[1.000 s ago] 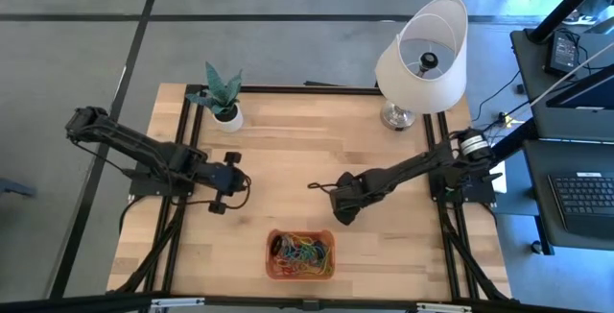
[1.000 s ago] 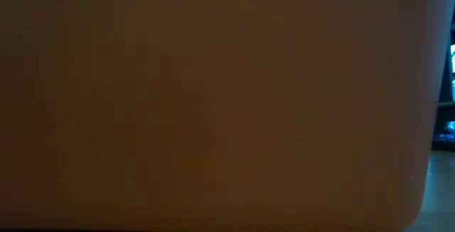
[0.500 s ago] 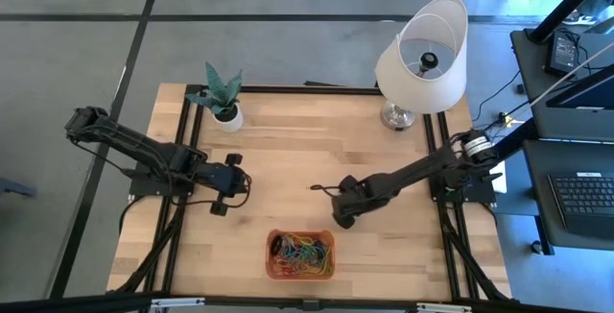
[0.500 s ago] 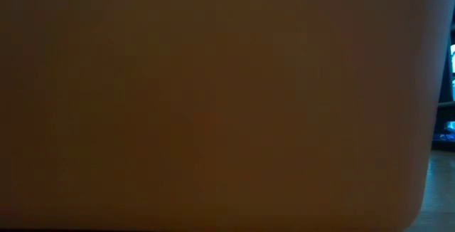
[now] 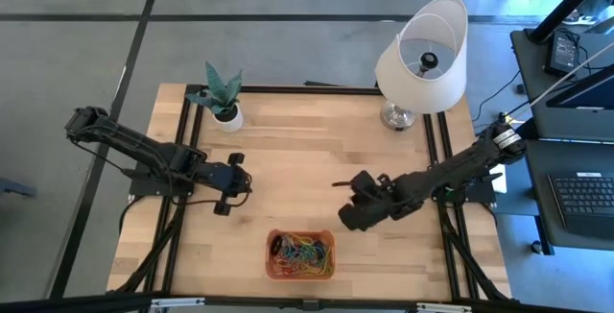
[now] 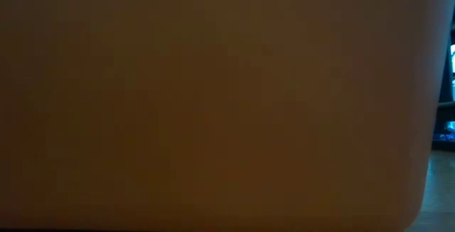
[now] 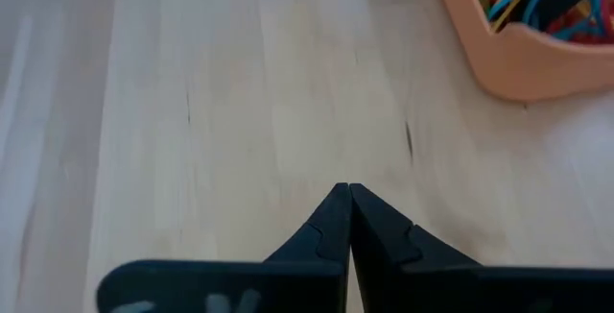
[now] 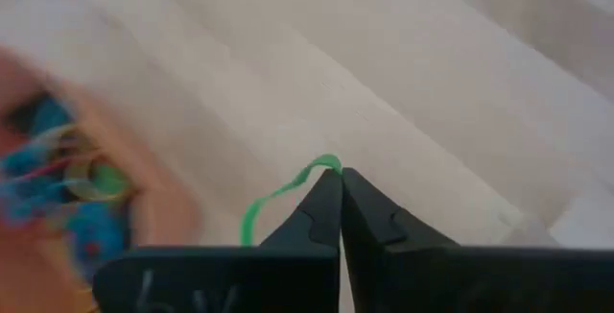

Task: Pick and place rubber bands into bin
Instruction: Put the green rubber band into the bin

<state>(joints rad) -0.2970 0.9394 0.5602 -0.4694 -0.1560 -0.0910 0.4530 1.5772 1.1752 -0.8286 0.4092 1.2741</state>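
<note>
The orange bin (image 5: pixel 271 267) stands near the table's near edge, with many coloured rubber bands (image 5: pixel 301 249) in it. It also shows in the left wrist view (image 7: pixel 518 68), as a blur in the right wrist view (image 8: pixel 144 198), and its wall fills the low view (image 6: pixel 213 104). My right gripper (image 5: pixel 349 217) is above the table, just right of the bin and a little farther back, shut on a green rubber band (image 8: pixel 278 196). My left gripper (image 5: pixel 246 190) is shut and empty over bare wood left of the bin, shown also in its wrist view (image 7: pixel 349 190). My right gripper pinches the green rubber band at one end (image 8: pixel 329 164) between its two fingertips. The rest of the band curves away to one side of the fingers, slack. Whether it touches the table, I cannot tell.
A white lamp (image 5: pixel 422 54) stands at the far right corner and a small plant in a white pot (image 5: pixel 224 111) at the far left. Bare wood lies between the two arms. A desk with a keyboard (image 5: pixel 580 198) is beyond the right edge.
My right gripper has moved toward the table's right edge and a little toward the near edge, and looks higher than before. It has closed.
</note>
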